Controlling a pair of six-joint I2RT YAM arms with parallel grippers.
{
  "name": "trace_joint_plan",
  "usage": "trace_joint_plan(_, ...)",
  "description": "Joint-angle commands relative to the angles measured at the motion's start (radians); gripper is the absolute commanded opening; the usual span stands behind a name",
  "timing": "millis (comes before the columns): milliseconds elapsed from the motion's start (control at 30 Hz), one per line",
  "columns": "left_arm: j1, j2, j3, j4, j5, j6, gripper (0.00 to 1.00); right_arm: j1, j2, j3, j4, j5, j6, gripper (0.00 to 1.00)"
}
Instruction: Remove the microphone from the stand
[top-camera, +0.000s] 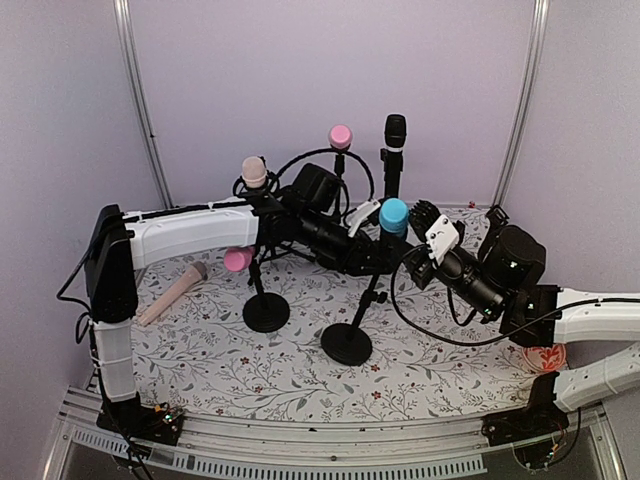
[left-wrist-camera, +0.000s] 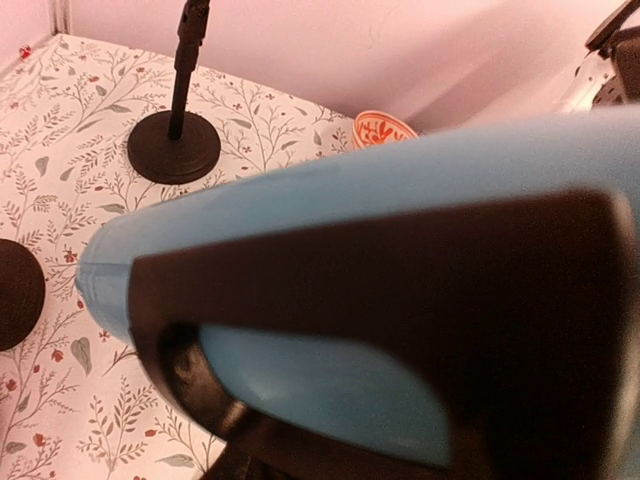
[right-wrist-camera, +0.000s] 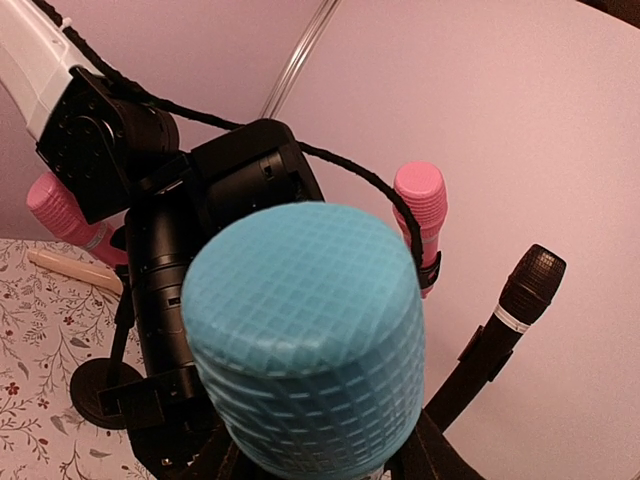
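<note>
A blue microphone (top-camera: 393, 215) sits in the clip of a black stand whose round base (top-camera: 346, 343) rests on the flowered cloth. My left gripper (top-camera: 372, 258) reaches in from the left and is closed at the stand's clip, just under the blue head. In the left wrist view the blue body (left-wrist-camera: 400, 190) and the black clip (left-wrist-camera: 400, 300) fill the frame, hiding my fingers. My right gripper (top-camera: 418, 228) is shut on the microphone from the right. Its grid-patterned head (right-wrist-camera: 300, 340) stands between the dark fingers (right-wrist-camera: 440, 455).
Other stands crowd the back: a pink microphone (top-camera: 341, 136), a black one (top-camera: 395, 130), a pale pink one (top-camera: 254, 171), and another pink one (top-camera: 238, 260) above a base (top-camera: 266, 312). A beige microphone (top-camera: 175, 290) lies at the left. A red-patterned bowl (top-camera: 545, 357) sits at the right.
</note>
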Motion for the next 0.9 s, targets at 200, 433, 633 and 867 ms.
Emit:
trace_joint_plan(200, 0.041, 0.073, -0.011, -0.072, -0.171, -0.009, 0.0, 0.05, -0.144, 0.156, 0.189, -0.175, 0.011, 0.0)
trace_joint_plan(433, 0.042, 0.084, -0.014, -0.085, -0.182, 0.002, 0.0, 0.074, -0.153, 0.183, 0.16, -0.195, 0.013, 0.0)
trace_joint_plan(633, 0.042, 0.087, -0.021, -0.09, -0.203, 0.008, 0.0, 0.085, -0.165, 0.191, 0.155, -0.204, 0.011, 0.0)
trace_joint_plan(867, 0.044, 0.093, -0.035, -0.093, -0.214, 0.012, 0.0, 0.112, -0.191, 0.208, 0.155, -0.217, 0.025, 0.0)
